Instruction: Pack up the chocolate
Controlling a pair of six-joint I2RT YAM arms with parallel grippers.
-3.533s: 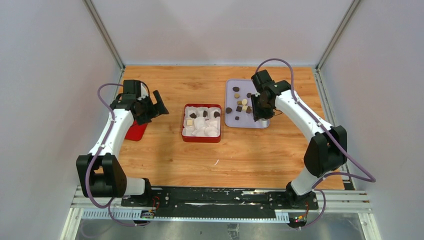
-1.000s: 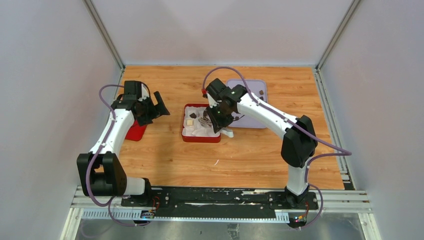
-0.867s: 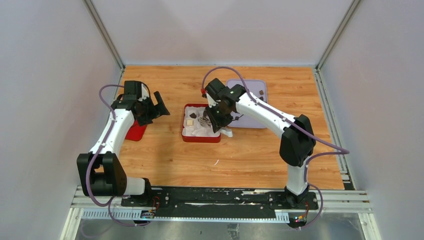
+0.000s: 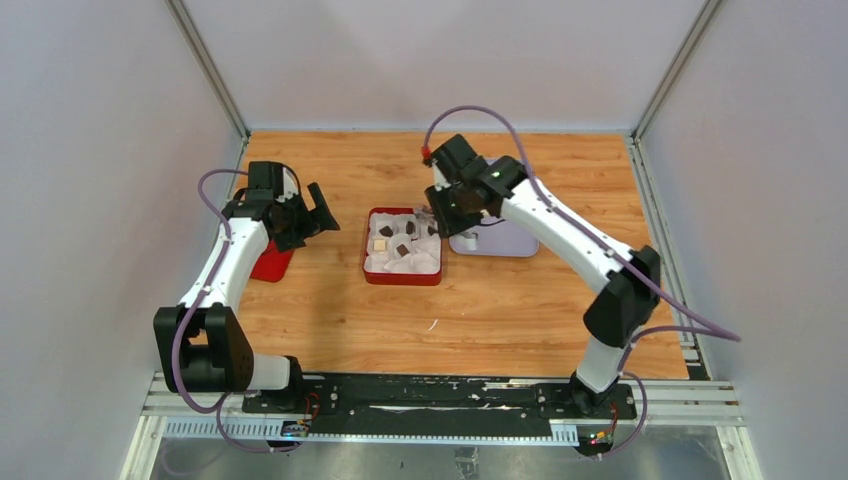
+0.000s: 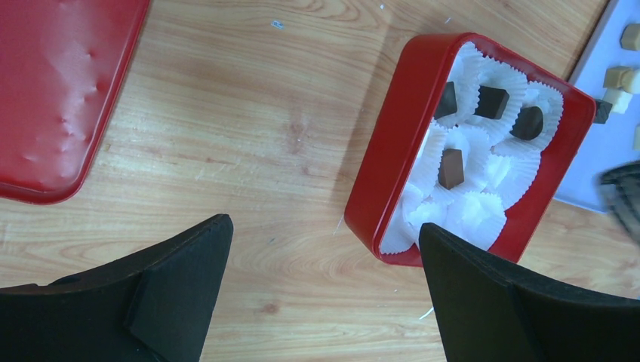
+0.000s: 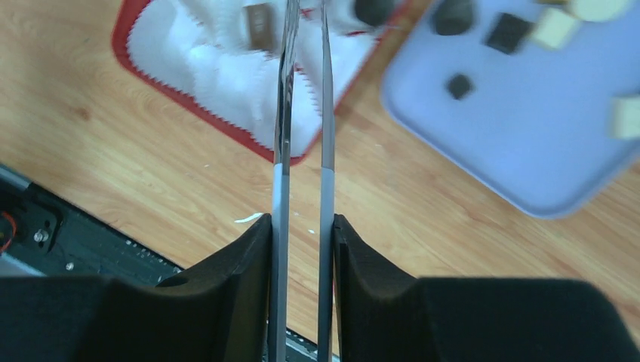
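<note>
The red box (image 4: pixel 402 281) lined with white paper cups holds several chocolates (image 4: pixel 400 249). It also shows in the left wrist view (image 5: pixel 377 196), with dark and brown pieces (image 5: pixel 450 167), and in the right wrist view (image 6: pixel 226 124). More chocolates (image 6: pixel 459 86) lie on the lavender tray (image 4: pixel 500 245), which also shows in the right wrist view (image 6: pixel 483 143). My right gripper (image 4: pixel 447 215) (image 6: pixel 303 222) is shut on metal tongs (image 6: pixel 326 113). The tong blades reach over the box's right edge with nothing seen between them. My left gripper (image 4: pixel 318 212) (image 5: pixel 323 226) is open and empty, left of the box.
The red lid (image 4: pixel 270 262) lies at the left under my left arm and shows in the left wrist view (image 5: pixel 60 98). White paper scraps (image 4: pixel 432 324) lie on the wood in front of the box. Grey walls close in the table.
My right arm went from the tray to over the box, then drew back right toward the tray. A brown piece now sits in a middle cup. The left arm has not moved.
</note>
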